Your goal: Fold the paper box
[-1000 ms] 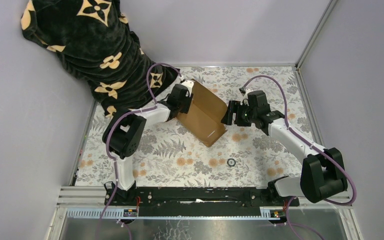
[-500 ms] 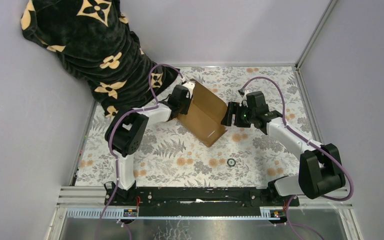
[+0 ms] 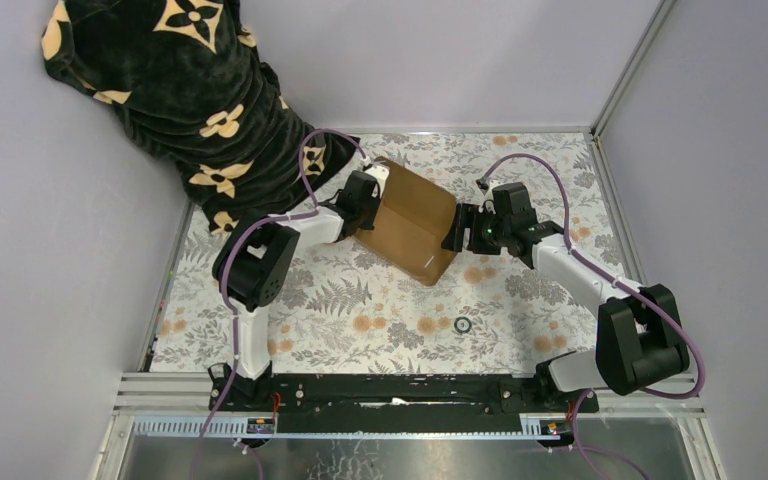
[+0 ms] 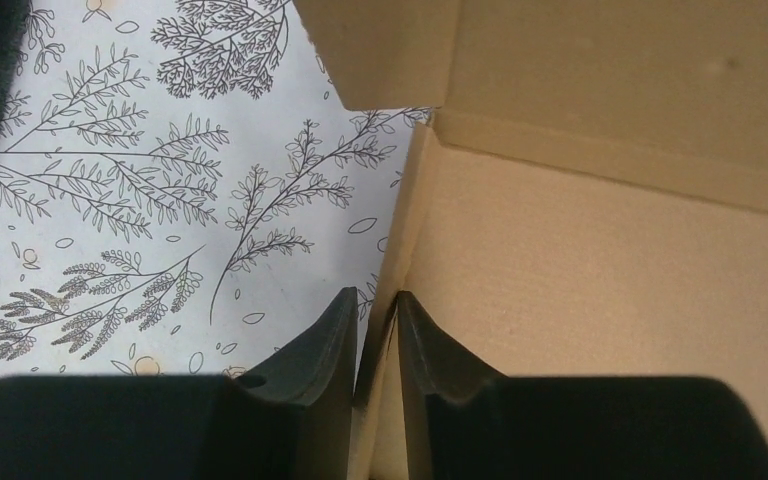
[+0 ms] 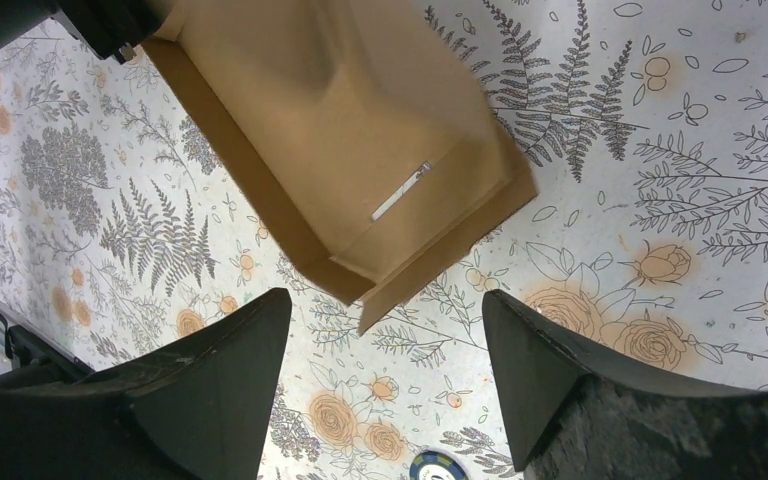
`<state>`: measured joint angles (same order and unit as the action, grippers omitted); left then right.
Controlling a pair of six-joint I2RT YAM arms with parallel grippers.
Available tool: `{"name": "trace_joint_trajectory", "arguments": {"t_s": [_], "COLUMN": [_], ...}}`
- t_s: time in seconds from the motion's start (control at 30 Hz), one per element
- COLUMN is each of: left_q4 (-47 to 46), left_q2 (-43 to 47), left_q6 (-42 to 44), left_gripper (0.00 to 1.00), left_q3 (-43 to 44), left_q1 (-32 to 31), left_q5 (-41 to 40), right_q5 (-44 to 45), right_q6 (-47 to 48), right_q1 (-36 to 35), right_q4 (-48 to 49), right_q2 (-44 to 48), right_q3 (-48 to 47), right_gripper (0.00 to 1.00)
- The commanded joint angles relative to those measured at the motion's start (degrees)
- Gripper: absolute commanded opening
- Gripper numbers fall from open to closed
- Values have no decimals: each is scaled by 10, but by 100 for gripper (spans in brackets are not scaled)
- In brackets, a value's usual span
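The left gripper (image 4: 375, 300) pinches the paper box (image 3: 407, 225) only by a thin edge. The right gripper (image 5: 385, 305) is spread just beside it. A push from there may pull the box free.

Legible text, numbers, brands: none. One small white strip (image 5: 400, 191) on the paper box (image 5: 360, 110), unreadable; black cloth (image 3: 180, 90) bears only flower motifs.

Plain brown paper box (image 3: 410, 225); floral-print tablecloth (image 3: 360, 310)

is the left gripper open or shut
Shut: the left gripper pinches a panel edge of the paper box between its fingers.
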<state>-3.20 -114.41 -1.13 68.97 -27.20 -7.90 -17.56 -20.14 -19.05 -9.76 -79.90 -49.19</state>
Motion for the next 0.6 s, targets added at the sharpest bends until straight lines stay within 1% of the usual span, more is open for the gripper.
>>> {"name": "trace_joint_trajectory", "arguments": {"t_s": [0.0,0.1,0.23,0.57], "left_q4": [-8,4,22,53], "left_q2": [-7,-1,12,30], "left_q6": [-1,-10,-25,-42], "left_gripper": [25,23,22,19], "left_q3": [25,27,26,-3], "left_q1": [4,3,-1,-50], "left_q5": [-17,-29,-67,-186], "right_q5": [-12,-13,-10,12], "right_q6": [7,7,8,21], "right_q1": [4,4,5,13], "right_q4": [21,21,21,0], "right_q2": [-3,-3,0,8], "right_q3": [2,3,4,-1], "right_gripper": [78,78,78,78]}}
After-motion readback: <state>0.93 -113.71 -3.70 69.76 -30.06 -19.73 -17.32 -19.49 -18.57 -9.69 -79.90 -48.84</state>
